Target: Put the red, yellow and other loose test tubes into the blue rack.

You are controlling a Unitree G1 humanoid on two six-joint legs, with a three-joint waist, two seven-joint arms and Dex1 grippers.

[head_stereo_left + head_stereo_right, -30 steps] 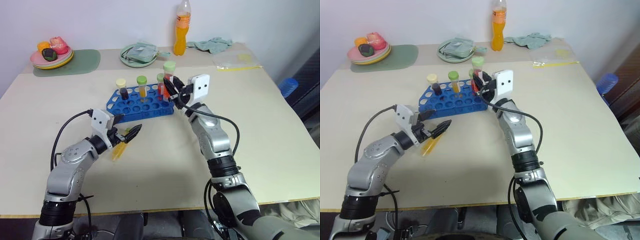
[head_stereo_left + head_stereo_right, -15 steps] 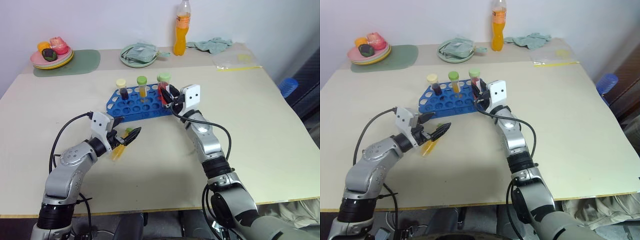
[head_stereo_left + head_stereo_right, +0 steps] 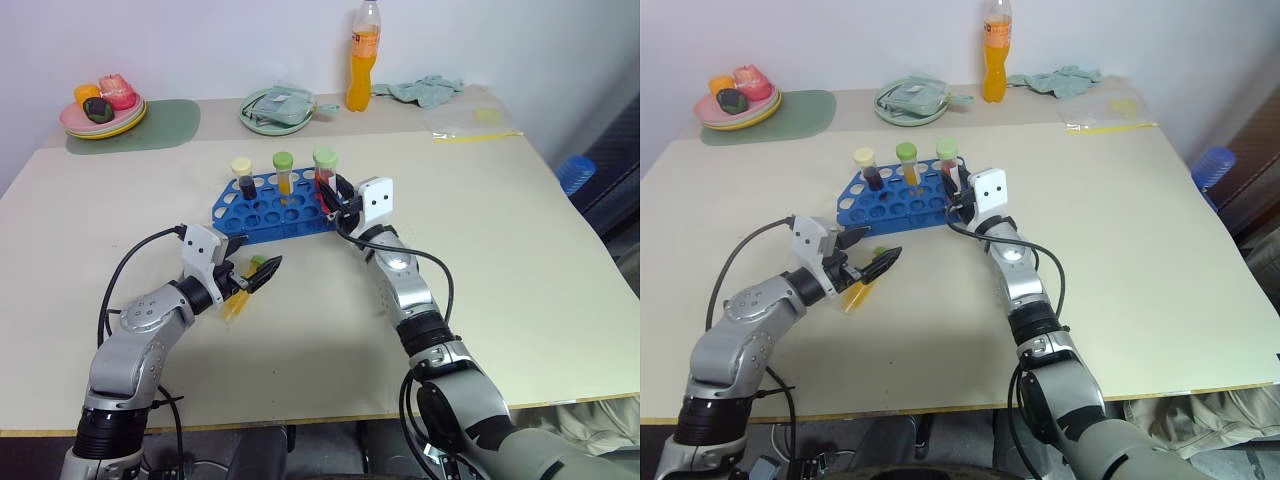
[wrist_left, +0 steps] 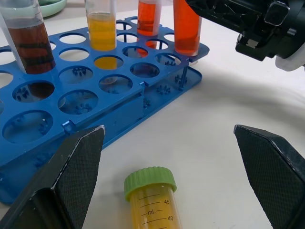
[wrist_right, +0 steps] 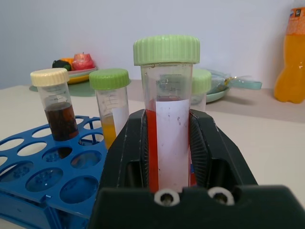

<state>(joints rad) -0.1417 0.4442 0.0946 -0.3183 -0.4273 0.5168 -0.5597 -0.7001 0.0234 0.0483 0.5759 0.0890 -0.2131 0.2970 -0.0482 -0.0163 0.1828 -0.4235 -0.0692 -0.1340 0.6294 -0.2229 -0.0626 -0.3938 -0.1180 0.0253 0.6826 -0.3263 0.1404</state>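
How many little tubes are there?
5: dark tube, yellow tube and red tube standing in the blue rack, labelled tube in the right gripper, loose yellow tube lying on the table.

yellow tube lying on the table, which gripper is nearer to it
Left. The left gripper hangs open right over the loose yellow tube; the right gripper is off at the blue rack.

The rack (image 3: 275,207) is bright blue. In it stand a tube (image 5: 59,109) of dark brown liquid with a cream cap, a tube (image 5: 113,107) of yellow liquid with a green cap, and one (image 5: 170,119) of red liquid with a pale green cap and a white label. A yellow tube (image 4: 152,202) with a green cap lies on the cream table (image 3: 520,240). Both grippers have black fingers (image 4: 76,167). The bottle (image 3: 365,55) at the back is orange.
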